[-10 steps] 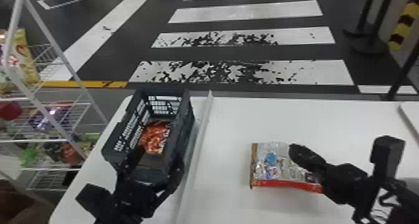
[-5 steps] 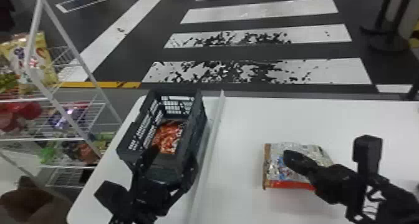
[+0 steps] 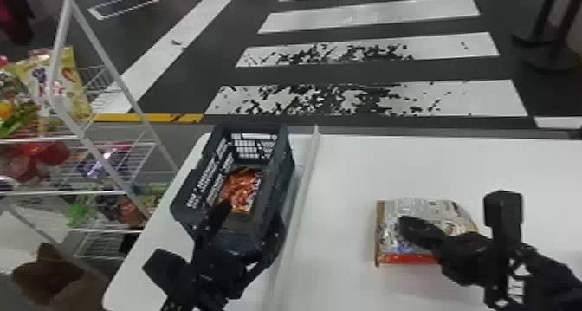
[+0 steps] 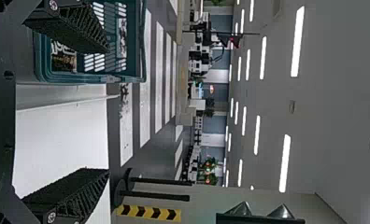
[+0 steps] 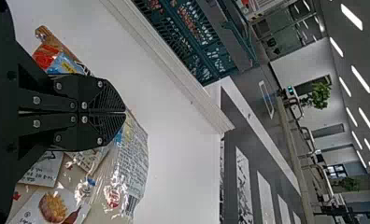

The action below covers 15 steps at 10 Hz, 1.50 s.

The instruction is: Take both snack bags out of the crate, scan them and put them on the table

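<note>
Striped floor (image 3: 376,74) lies past the white table's (image 3: 411,167) far edge; near its far-left corner, the crate (image 3: 281,176) holds an orange-red bag (image 3: 240,186). Left gripper (image 3: 251,219) spread; right gripper (image 3: 405,223) clenched above the silvery bag (image 3: 437,208).

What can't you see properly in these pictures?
- Head view: part of the silvery snack bag, behind the right pincer.
- Head view: part of the near end of the crate, behind the left pincer.
- Head view: the shelf, cut off by the left edge.
</note>
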Each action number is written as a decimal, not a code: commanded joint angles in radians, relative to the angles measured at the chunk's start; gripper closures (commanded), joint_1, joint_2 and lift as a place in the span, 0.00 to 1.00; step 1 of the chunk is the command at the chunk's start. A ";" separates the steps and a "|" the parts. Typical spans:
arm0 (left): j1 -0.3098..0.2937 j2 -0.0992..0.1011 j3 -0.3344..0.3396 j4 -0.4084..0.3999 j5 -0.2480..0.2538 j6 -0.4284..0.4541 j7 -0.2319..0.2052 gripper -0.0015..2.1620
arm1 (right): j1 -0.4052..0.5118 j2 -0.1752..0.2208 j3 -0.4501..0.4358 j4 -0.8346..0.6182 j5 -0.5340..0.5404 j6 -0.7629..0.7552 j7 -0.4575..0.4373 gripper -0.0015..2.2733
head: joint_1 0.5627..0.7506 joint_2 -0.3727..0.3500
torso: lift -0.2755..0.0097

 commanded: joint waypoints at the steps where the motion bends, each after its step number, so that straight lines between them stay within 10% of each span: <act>1: 0.000 0.000 -0.002 0.000 0.000 0.000 0.000 0.04 | 0.006 0.000 -0.011 0.000 0.017 -0.001 -0.022 0.99 | 0.70 0.89 | 0.64; 15: -0.008 0.002 -0.002 0.015 0.002 0.000 0.000 0.04 | 0.116 0.000 -0.169 -0.101 -0.038 -0.056 -0.048 0.99 | 0.70 0.73 | 0.64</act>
